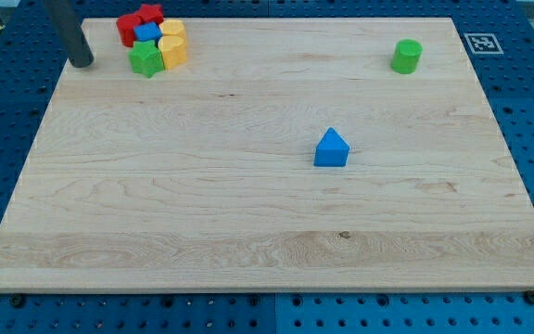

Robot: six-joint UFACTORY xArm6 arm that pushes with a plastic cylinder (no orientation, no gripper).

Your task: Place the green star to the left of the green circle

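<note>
While the rod comes down from the view's top-left corner, my tip sits on the counter just off the view's left of a tight clump of blocks, with a small strip of bare wood between it and the nearest one. No gripper on this rig, just the dark rod, so nothing is being held and the tip isn't touching any block as far as I can see.

That clump is up by the view's top edge, left side. The green star is at its lower-left corner, the block closest to my tip. Right beside it, toward the view's right, are two yellow blocks, one stacked above the other in the view; shape's hard to call, roundish or hexagonal maybe. A small blue block is wedged in the middle, and two red blocks cap the top of the bunch, one of them looking star-ish. They're all packed up against each other.

The green circle stands alone way over at the view's top right, well apart from the star. A blue triangle block sits by itself right of the board's middle, lower than the circle and to its left.
</note>
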